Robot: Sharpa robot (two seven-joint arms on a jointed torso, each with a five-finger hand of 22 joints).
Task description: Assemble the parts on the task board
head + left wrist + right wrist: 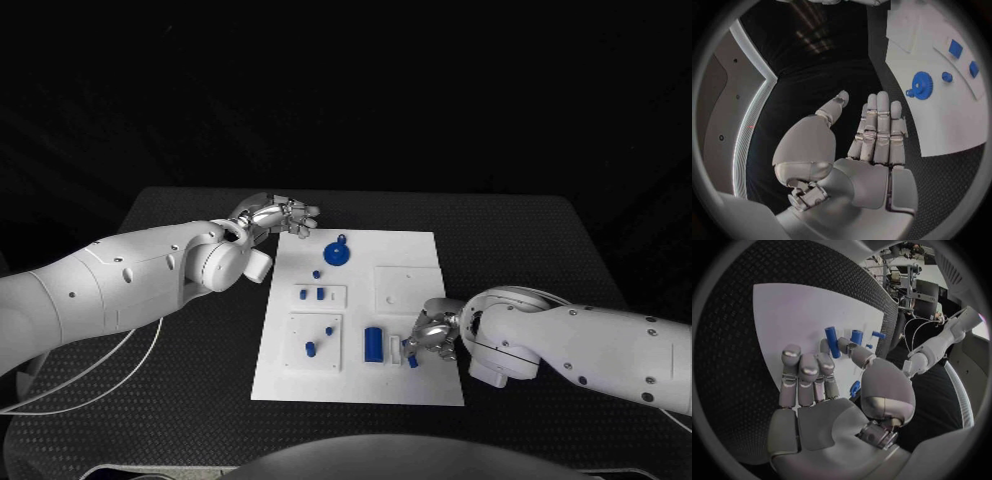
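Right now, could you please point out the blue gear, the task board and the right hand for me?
blue gear (338, 253), head view, on its round face.
task board (411, 385), head view, on a bare part near its front edge.
right hand (431, 335), head view, on the middle of the hand.

Black table, top finely textured with a woven, mesh-like grain; rounded far corners. Same dark textured surface seen in left wrist view and right wrist view. Thin white cable lying on table at near left side, looping toward the edge in two strands. Surroundings beyond the table dark, no detail discernible.
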